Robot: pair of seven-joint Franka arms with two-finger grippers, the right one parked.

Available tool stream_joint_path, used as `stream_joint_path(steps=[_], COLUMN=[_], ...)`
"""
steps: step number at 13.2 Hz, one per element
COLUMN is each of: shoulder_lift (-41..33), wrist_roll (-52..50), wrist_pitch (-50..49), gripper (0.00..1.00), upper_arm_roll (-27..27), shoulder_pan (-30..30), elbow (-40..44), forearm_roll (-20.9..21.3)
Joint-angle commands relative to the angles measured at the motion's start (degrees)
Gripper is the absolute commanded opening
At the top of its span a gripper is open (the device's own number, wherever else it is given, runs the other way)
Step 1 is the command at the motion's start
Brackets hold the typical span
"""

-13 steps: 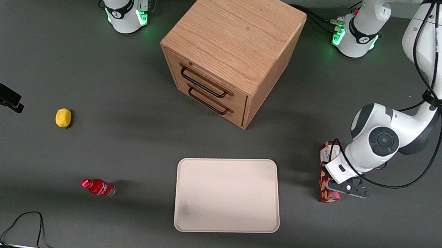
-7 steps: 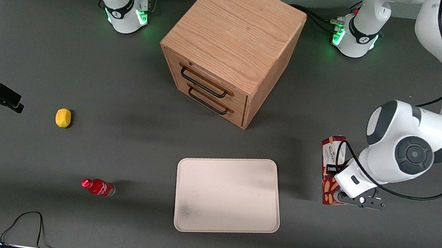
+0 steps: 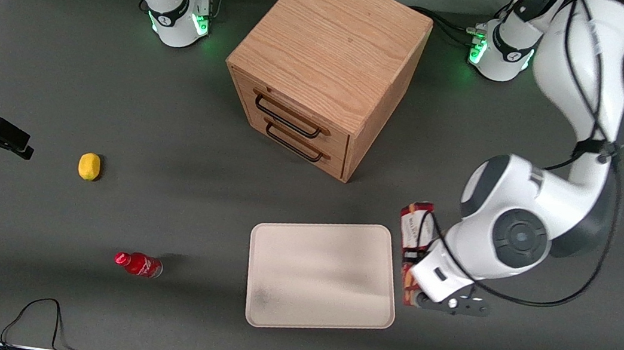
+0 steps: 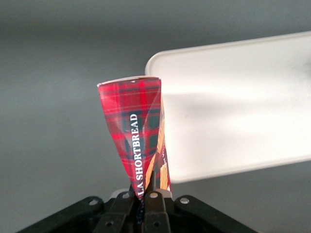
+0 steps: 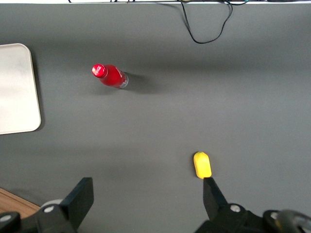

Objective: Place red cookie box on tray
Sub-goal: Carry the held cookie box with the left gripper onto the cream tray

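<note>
lemon [image 3: 89,166]: small yellow thing sitting way off toward the parked arm's end of the table, not involved.

red bottle [image 3: 138,264]: lying on the mat, nearer the front camera than the lemon, well apart from the tray.

drawer cabinet [image 3: 325,71]: wooden, two handles, farther from the camera than the tray.

tray [image 3: 323,276]: cream, flat, low rim, nothing on it yet.

red cookie box [image 3: 415,228]: up off the table, just beside the tray's edge on the working arm's end, not over it yet as far as I can tell.

gripper [image 4: 147,193]: fingers clamped near the middle of the box, which sticks out on both sides of them.

handling: looks like light, thin cardboard that would crush if squeezed hard. An end grip lets it swing, so I'd guess mid-length is steadier.
</note>
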Motion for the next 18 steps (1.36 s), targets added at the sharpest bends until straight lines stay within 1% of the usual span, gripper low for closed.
stream_joint_path(steps=[1, 4, 7, 8, 10, 11, 12, 13, 16, 17, 18], shoulder_lift=[5.75, 9.53, 12.44, 12.97, 13.58, 13.50, 13.41, 13.24, 11.92, 10.18, 6.85], wrist_roll=[-4.12, -7.12, -7.91, -8.00, -7.92, -7.57, -7.48, -7.74, -7.56, -7.39, -7.21], wrist_pitch=[4.70, 9.37, 13.85, 14.12, 14.13, 14.21, 15.08, 15.96, 15.19, 14.83, 14.92], gripper=[0.00, 0.00, 0.00, 0.00, 0.00, 0.08, 0.92, 1.00, 1.00, 1.00, 1.00], upper_arm_roll=[1.36, 5.13, 6.90, 7.43, 7.52, 7.52, 7.61, 7.52, 7.26, 7.17, 7.08], shoulder_pan=[-3.08, -6.33, -7.92, -8.18, -8.71, -8.63, -8.71, -8.89, -8.71, -8.45, -7.67], elbow=[5.41, 5.32, 4.62, 4.53, 4.44, 4.09, 3.39, 3.21, 2.95, 1.82, -1.07], forearm_roll=[-0.57, -0.48, -0.04, 0.40, 2.85, 3.47, 5.04, 6.10, 5.94, 5.76, 4.46])
